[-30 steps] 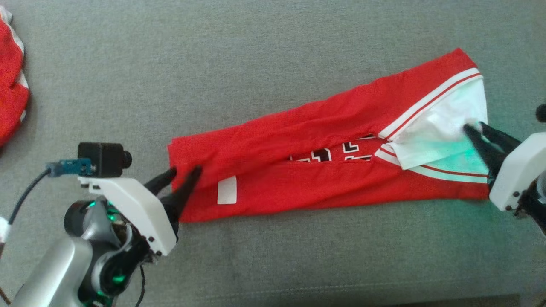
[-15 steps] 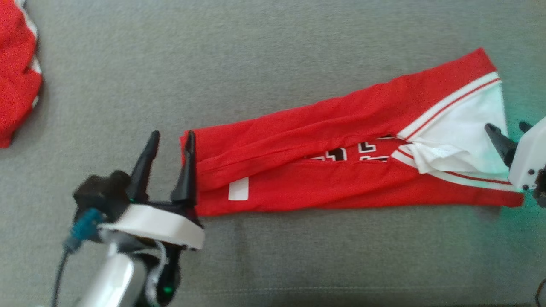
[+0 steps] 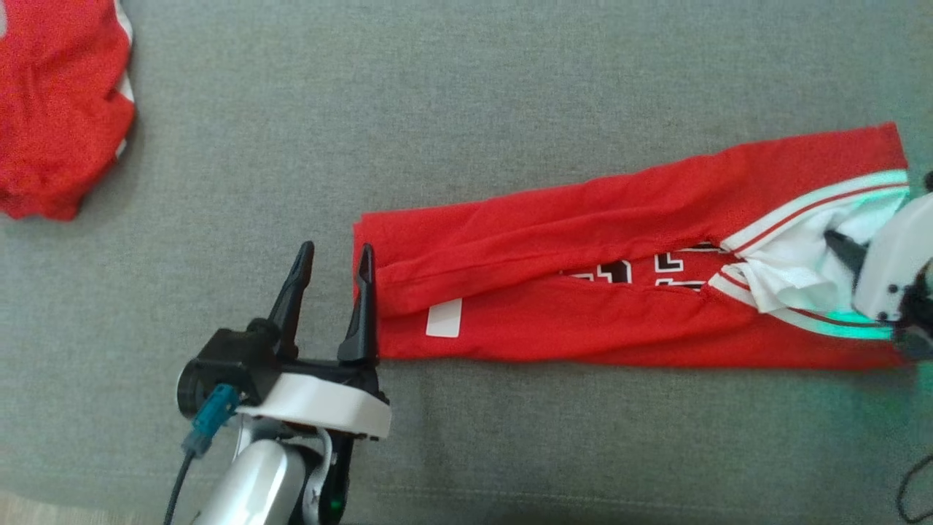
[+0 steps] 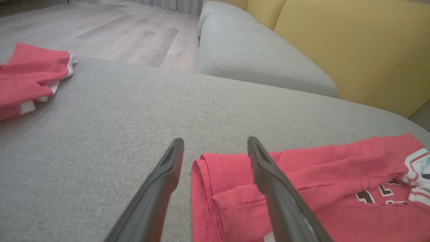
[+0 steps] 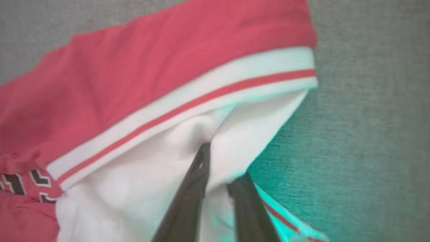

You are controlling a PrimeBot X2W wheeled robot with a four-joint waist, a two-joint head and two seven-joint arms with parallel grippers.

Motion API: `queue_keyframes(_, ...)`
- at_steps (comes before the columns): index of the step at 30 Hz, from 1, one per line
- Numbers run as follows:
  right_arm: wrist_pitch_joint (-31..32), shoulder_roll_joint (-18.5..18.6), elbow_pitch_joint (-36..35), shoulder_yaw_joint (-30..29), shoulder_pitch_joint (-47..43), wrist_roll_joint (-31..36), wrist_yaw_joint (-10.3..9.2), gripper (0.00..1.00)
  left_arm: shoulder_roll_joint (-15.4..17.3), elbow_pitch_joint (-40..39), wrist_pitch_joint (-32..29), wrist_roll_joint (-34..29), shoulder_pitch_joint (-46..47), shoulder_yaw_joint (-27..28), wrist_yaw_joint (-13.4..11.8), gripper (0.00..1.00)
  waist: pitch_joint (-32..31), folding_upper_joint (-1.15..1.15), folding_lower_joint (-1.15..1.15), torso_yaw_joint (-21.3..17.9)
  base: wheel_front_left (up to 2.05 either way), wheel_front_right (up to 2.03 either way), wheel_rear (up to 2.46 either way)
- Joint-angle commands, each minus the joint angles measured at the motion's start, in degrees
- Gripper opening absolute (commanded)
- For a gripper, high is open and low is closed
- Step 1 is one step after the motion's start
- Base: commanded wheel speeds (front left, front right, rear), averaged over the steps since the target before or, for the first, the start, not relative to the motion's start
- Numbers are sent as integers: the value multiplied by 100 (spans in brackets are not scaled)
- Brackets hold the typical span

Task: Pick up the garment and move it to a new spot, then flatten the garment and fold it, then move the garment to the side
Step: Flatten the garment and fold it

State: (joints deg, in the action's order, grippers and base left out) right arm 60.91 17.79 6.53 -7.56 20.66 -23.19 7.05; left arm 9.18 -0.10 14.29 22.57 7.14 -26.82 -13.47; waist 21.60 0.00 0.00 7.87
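The garment is a red jersey with white trim, folded into a long strip across the grey cushion. My left gripper stands open at the strip's left end, its right finger lying along the cloth's edge. In the left wrist view that gripper straddles the garment's corner without pinching it. At the right end my right gripper sits on the white part. In the right wrist view its fingers are drawn close, with a bunched fold of white cloth nipped between them.
Another red garment lies crumpled at the far left of the cushion. A second grey seat, a yellow backrest and wooden floor lie beyond the cushion's edge.
The camera has turned, shifting the whole picture. My left gripper opened a little wider. My right gripper moved down, then closed on the white cloth, bunching it.
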Motion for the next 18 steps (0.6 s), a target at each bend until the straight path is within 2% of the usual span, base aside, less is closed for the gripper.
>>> queue_keyframes(1,-68,-138,-47,160,-13,-133,44,0,-70,-144,68,-126,-44,286,86,100,-95,0,0,29,0,0,0)
queue_keyframes(5,-273,-56,48,-242,74,-179,44,0,-229,-42,69,-344,-239,489,262,100,-259,0,0,1,0,0,0)
queue_keyframes(11,-333,315,153,-1370,234,-125,44,0,-432,169,70,-518,-615,778,441,100,-505,0,0,-71,0,0,0)
queue_keyframes(15,-100,743,75,-2091,279,126,44,0,-531,258,70,-527,-745,921,564,100,-660,0,0,-55,0,0,0)
queue_keyframes(18,186,870,-176,-2274,293,187,44,0,-579,357,70,-515,-825,1005,634,100,-790,0,0,-58,0,0,0)
